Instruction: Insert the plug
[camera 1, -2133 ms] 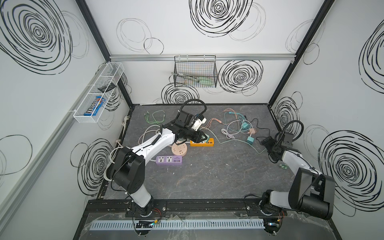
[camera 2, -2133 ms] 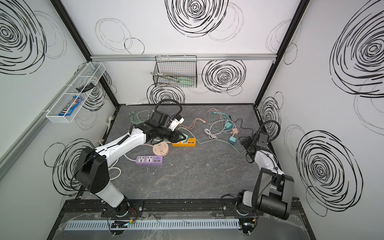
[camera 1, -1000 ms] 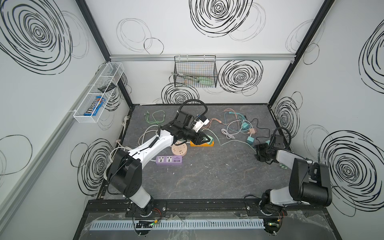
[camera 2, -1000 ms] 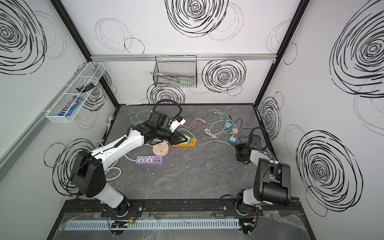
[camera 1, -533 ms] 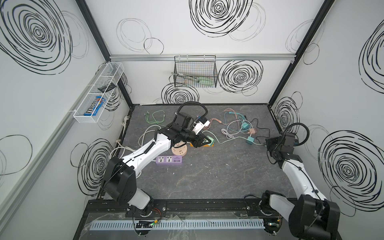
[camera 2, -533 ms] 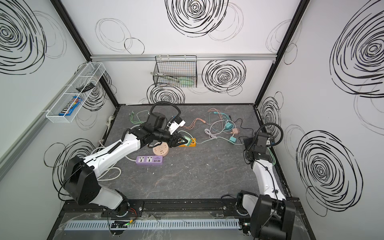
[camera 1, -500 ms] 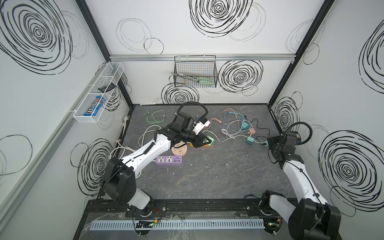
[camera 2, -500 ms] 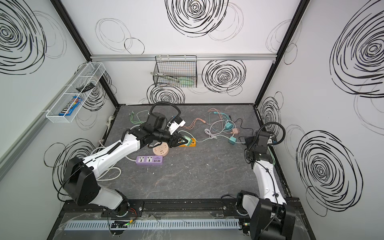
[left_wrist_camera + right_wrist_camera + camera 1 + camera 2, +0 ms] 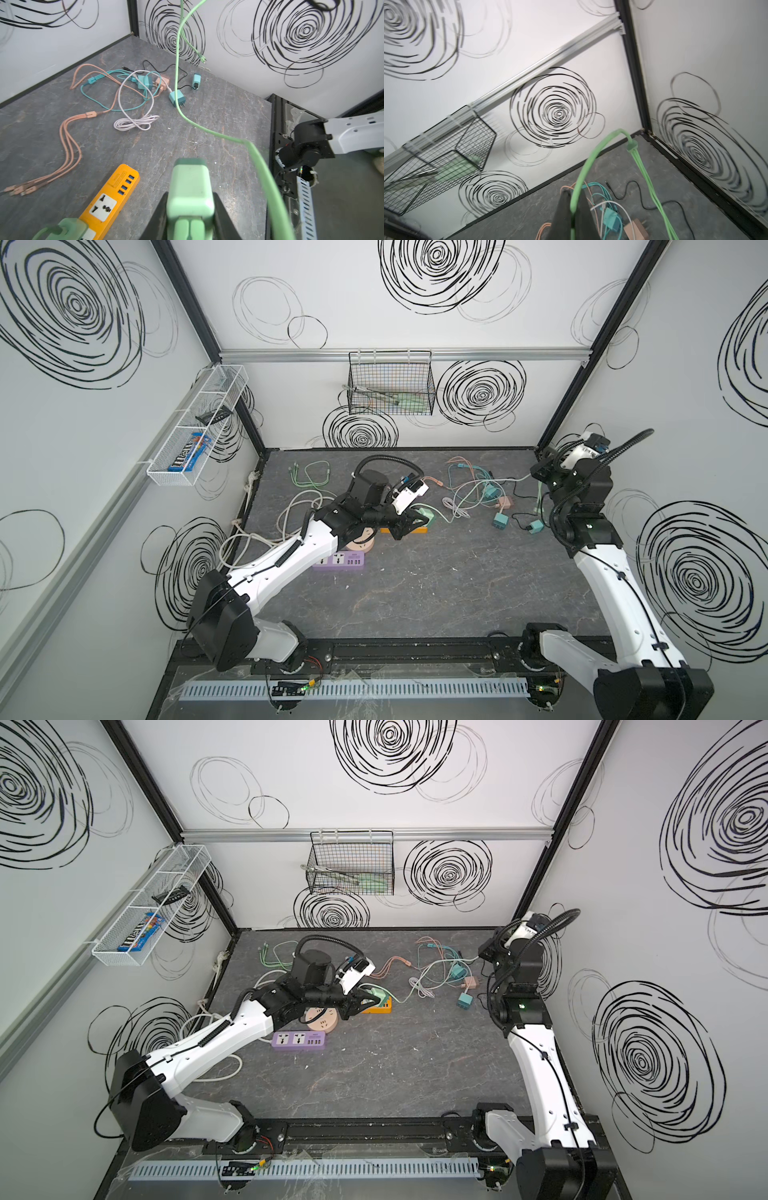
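The left gripper [image 9: 190,196] was clamped tight on the pale green plug [image 9: 190,180], with 1 black finger on each side. It held the plug close beside the orange power strip [image 9: 112,197] - not seated in any socket. A 2nd green plug [image 9: 68,228] already sat in the strip. The right gripper [image 9: 574,209] was raised near the back right corner and pinched shut on the green cable [image 9: 591,158], which trailed down past the held plug. A purple strip [image 9: 338,562] lay nearby on the table [image 9: 436,593].
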`<state>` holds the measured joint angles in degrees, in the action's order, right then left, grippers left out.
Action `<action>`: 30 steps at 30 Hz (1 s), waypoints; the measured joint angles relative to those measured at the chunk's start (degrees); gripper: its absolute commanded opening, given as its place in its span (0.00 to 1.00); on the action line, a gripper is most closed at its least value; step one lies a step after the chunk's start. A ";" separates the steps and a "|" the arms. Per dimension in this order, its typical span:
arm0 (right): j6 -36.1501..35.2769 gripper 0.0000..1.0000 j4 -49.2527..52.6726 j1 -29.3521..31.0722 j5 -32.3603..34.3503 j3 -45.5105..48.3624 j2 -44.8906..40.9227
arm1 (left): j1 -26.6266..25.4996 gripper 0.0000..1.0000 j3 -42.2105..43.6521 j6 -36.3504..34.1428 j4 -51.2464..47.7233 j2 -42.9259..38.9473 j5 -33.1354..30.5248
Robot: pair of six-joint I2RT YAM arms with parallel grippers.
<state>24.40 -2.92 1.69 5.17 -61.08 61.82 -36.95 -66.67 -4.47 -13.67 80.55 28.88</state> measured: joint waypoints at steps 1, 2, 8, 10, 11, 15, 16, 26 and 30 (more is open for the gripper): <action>-1.66 0.00 -1.33 1.07 -1.68 -0.59 1.14 | 0.24 0.00 -0.20 -0.35 -0.68 0.02 -0.48; -3.15 0.00 -2.82 2.32 -3.52 -0.81 2.19 | 0.61 0.00 -0.39 -0.55 -1.49 0.02 -0.81; -10.40 0.00 -6.71 9.25 -15.15 -5.05 12.72 | 4.37 0.00 -0.57 1.01 -2.99 0.02 -4.33; -12.66 0.00 -7.32 11.21 -17.59 -7.61 16.92 | 5.86 0.00 -0.55 2.29 -2.93 -0.04 -5.97; -13.73 0.00 -7.52 12.17 -18.80 -8.83 18.93 | 6.62 0.00 -0.37 2.91 -2.86 -0.20 -6.62; -17.22 0.00 -8.15 15.43 -23.37 -15.58 27.58 | 9.57 0.00 1.16 5.07 -2.93 -1.75 -9.09; -18.16 0.00 -8.24 16.22 -24.61 -18.23 30.34 | 10.19 0.00 1.55 5.55 -2.95 -2.21 -9.75; -26.18 0.00 -8.00 22.47 -36.04 -45.27 55.74 | 13.88 0.00 2.73 8.09 -2.99 -3.76 -14.51; -28.46 0.02 -7.82 24.68 -33.66 -51.34 65.13 | 14.01 0.00 2.78 8.07 -3.39 -3.30 -14.82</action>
<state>-4.05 -10.74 26.37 -28.49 -112.42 126.96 -22.94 -63.90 3.60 -17.06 77.25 14.06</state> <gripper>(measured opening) 0.056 0.291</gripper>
